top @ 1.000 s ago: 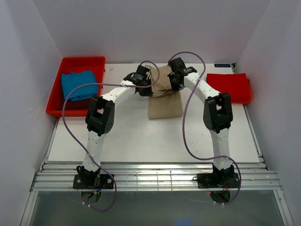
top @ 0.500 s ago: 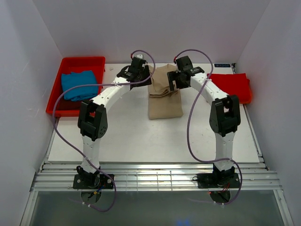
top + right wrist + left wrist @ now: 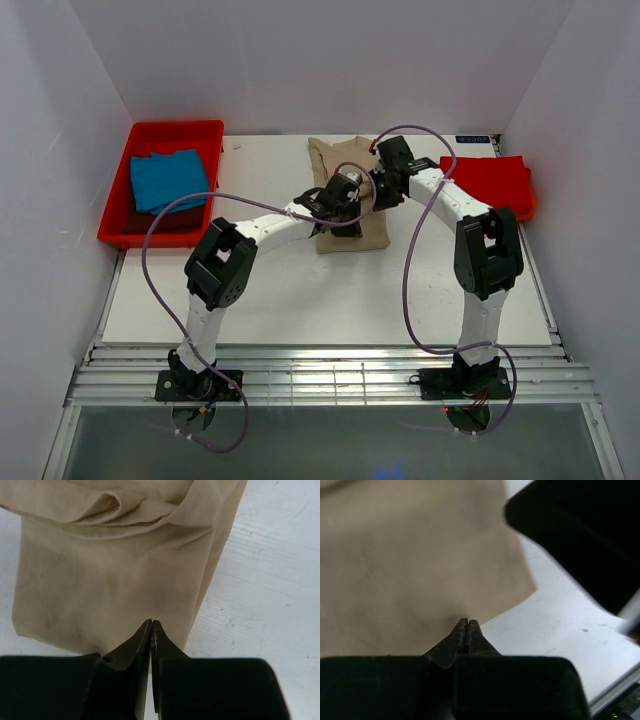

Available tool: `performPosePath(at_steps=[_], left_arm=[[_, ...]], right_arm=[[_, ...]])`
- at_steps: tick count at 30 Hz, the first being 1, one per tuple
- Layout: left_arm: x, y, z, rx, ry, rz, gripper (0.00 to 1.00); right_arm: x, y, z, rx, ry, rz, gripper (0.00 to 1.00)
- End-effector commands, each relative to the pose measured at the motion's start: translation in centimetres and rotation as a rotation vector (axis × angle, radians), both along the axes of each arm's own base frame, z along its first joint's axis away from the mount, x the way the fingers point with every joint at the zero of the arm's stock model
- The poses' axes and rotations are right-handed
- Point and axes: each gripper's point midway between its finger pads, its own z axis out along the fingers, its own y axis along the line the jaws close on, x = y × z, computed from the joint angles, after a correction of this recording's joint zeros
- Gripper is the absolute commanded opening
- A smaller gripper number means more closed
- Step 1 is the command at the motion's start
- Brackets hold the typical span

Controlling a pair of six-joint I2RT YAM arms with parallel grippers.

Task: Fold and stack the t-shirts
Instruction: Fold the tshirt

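Note:
The tan-beige t-shirt point(image 3: 352, 236) lies partly folded on the white table, its collar end toward the back wall. My left gripper point(image 3: 345, 196) is over its middle with the jaws shut and no cloth visible between them; its tips point(image 3: 466, 621) sit at the shirt point(image 3: 410, 555) edge. My right gripper point(image 3: 383, 190) is close beside it over the shirt's right side, also shut, with its tips point(image 3: 151, 623) above the flat cloth point(image 3: 100, 590), below a bunch of folds. The blue t-shirt point(image 3: 168, 180) lies in the red tray. The red t-shirt point(image 3: 486, 181) lies folded at the right.
The red plastic tray point(image 3: 175, 128) stands at the table's back left. White walls close in the back and both sides. The right arm's black body point(image 3: 580, 535) fills the top right of the left wrist view. The two grippers are almost touching.
Both grippers have come from the shirt's far end toward its middle and closer together. The shirt's raised upper part now lies flat toward the back wall.

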Motion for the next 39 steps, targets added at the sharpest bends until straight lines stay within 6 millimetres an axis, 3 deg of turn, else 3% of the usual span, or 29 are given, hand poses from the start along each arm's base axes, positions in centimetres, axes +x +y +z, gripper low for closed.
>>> performPosePath(at_steps=[1, 6, 12, 17, 22, 29, 32, 39], left_arm=[[0.1, 0.2, -0.3, -0.028, 0.004, -0.005, 0.0], [0.3, 0.8, -2.2, 0.013, -0.019, -0.012, 0.0], [0.3, 0.9, -0.6, -0.014, -0.048, -0.001, 0.0], [-0.9, 1.7, -2.8, 0.008, -0.01, -0.005, 0.0], [-1.3, 2.4, -3.7, 0.012, -0.029, 0.014, 0.0], [0.0, 2.8, -4.7, 0.05, -0.076, 0.033, 0.0], [-0.6, 3.0, -5.6, 0.055, -0.042, 0.031, 0.0], [-4.4, 4.6, -7.2, 0.06, 0.037, 0.003, 0.0]], right_arm=[[-0.4, 1.4, 0.3, 0.082, 0.014, 0.012, 0.08], [-0.7, 2.1, 0.2, 0.121, 0.027, 0.034, 0.08], [-1.0, 2.6, 1.1, 0.141, 0.025, 0.047, 0.08], [-0.8, 3.5, 2.2, 0.184, 0.001, 0.075, 0.08], [0.1, 4.5, 0.8, 0.207, 0.043, 0.086, 0.08], [1.3, 5.5, -0.4, 0.228, 0.06, 0.082, 0.08], [1.8, 5.8, -0.7, 0.233, 0.064, 0.077, 0.08], [2.5, 6.6, -2.1, 0.259, 0.09, 0.069, 0.08]])
